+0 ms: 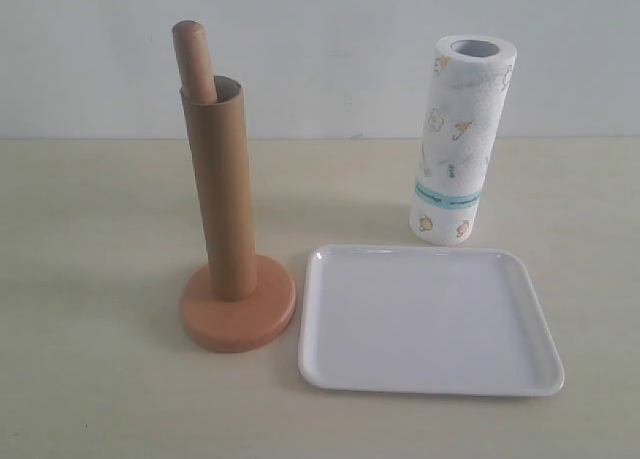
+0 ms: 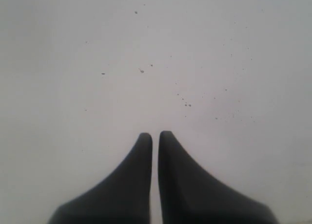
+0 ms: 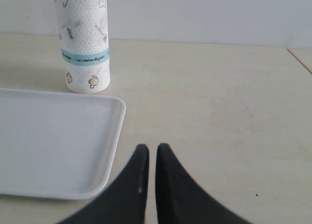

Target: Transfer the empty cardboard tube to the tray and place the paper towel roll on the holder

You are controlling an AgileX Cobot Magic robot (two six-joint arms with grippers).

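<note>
Tray (image 1: 430,324) sat nearest in the exterior view, bare, nothing on it. Holder (image 1: 238,324) stood just left of it, base close to the tray's rim; touching or not, couldn't tell. Tube (image 1: 222,189) was upright, sleeved over the holder and leaning slightly, with the holder's rounded top poking out above the tube's open end. Roll (image 1: 460,139) stood upright on the table (image 1: 90,239) behind the tray's far right part, just beside its far rim. Neither arm showed in this view. Left wrist view: left gripper (image 2: 155,136) had its jaws closed to a thin slit, holding nothing, over a plain pale speckled surface (image 2: 73,63); none of the task's things were in shot. Right wrist view: right gripper (image 3: 152,148) was likewise pinched nearly together and empty, hovering over bare table just beside the tray's corner. Roll stood upright beyond the tray, teal band low on it. Status, my read: nothing done yet. Tube was not yet off the holder, tray was unloaded, roll was not on the holder. Left to do: lift the tube straight up clear of the holder, lay it in the tray, then pick the roll and thread its core down over the holder. Order mattered: the holder had to be freed first. Both grippers would need to open before any grasp.
</note>
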